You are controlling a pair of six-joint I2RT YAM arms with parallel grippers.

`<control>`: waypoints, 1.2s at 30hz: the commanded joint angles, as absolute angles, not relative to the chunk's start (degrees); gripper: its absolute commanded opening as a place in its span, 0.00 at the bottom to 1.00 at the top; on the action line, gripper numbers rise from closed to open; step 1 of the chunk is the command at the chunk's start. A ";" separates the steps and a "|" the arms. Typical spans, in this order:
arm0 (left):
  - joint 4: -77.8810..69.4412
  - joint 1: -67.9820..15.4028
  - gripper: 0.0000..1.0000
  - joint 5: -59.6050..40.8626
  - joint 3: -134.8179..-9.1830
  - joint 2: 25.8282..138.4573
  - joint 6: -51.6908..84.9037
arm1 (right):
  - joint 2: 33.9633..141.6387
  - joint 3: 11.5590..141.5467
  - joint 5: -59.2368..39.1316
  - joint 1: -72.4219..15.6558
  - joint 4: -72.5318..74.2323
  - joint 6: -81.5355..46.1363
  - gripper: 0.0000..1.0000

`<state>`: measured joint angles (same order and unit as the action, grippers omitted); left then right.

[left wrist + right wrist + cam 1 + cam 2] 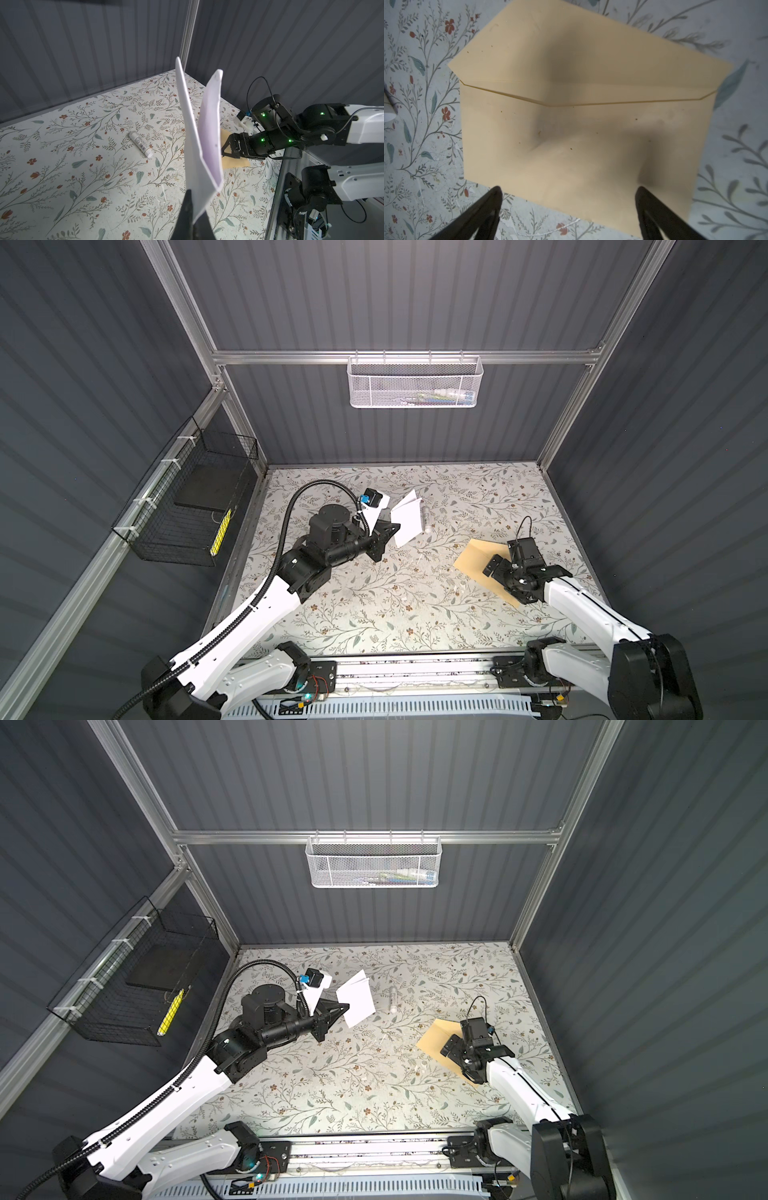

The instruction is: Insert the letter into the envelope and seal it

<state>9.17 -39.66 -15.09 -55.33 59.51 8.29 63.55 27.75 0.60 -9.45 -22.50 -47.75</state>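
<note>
Folded letter (409, 516) pinched in clenched left hand (392, 526), clear of desk (374, 605); right hand (569, 191) spread wide over envelope (571, 124), near desk's right edge.

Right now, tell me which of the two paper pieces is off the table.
The white letter: the shut left gripper holds it up in the air. The tan envelope lies flat on the table under the open right gripper.
</note>
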 commanded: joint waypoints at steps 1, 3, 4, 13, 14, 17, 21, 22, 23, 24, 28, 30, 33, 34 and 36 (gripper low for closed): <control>9.03 -39.55 0.00 -13.57 -54.59 57.73 9.23 | 63.39 25.50 -2.39 -10.50 -17.91 -52.72 0.99; 8.89 -39.53 0.00 -12.88 -54.11 57.07 8.90 | 63.30 24.39 -2.78 -12.73 -16.50 -54.90 0.99; 8.79 -39.55 0.00 -12.50 -53.90 56.79 8.80 | 63.65 23.84 -3.03 -14.12 -15.64 -56.16 0.99; 9.22 -39.54 0.00 -11.24 -52.74 54.70 8.18 | 69.83 22.19 -1.91 -30.66 -4.68 -71.93 0.99; 9.31 -39.55 0.00 -11.07 -52.54 54.30 8.11 | 71.14 22.95 -1.27 -33.31 -3.64 -74.03 0.99; 9.27 -39.54 0.00 -10.49 -51.94 53.21 8.17 | 76.48 25.72 -0.04 -40.23 0.92 -79.57 0.99; 9.93 -39.55 0.00 -9.75 -51.32 51.50 8.26 | 83.81 32.10 1.87 -48.55 2.87 -84.07 0.99; 10.28 -39.55 0.00 -9.42 -51.17 51.03 8.26 | 84.95 33.27 2.62 -50.04 3.56 -84.70 0.99; 10.59 -39.55 0.00 -9.06 -51.00 50.45 8.18 | 86.15 34.60 2.94 -51.32 3.54 -84.99 0.99; 10.92 -39.53 0.00 -8.80 -50.75 49.88 8.20 | 87.33 35.69 2.90 -52.05 3.49 -84.88 0.99; 11.91 -39.52 0.00 -8.33 -50.19 48.16 8.17 | 88.55 37.76 2.44 -52.73 2.89 -83.50 0.99; 12.16 -39.55 0.00 -8.55 -50.02 47.78 8.34 | 86.96 39.39 2.96 -52.73 0.97 -80.94 0.99; 10.83 -39.55 0.00 -10.11 -49.34 47.74 9.34 | 83.02 42.99 3.92 -52.82 -4.31 -75.81 0.99; 10.35 -39.55 0.00 -10.59 -49.23 47.89 9.88 | 81.31 43.68 4.21 -52.82 -5.61 -74.42 0.99; 9.23 -39.53 0.00 -12.11 -49.22 48.80 11.05 | 76.56 44.59 5.03 -52.82 -8.31 -71.77 0.99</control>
<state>10.66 -39.66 -9.61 -49.98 48.31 9.23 82.85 41.63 3.05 -52.56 -2.15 -77.56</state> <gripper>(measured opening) 0.048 0.990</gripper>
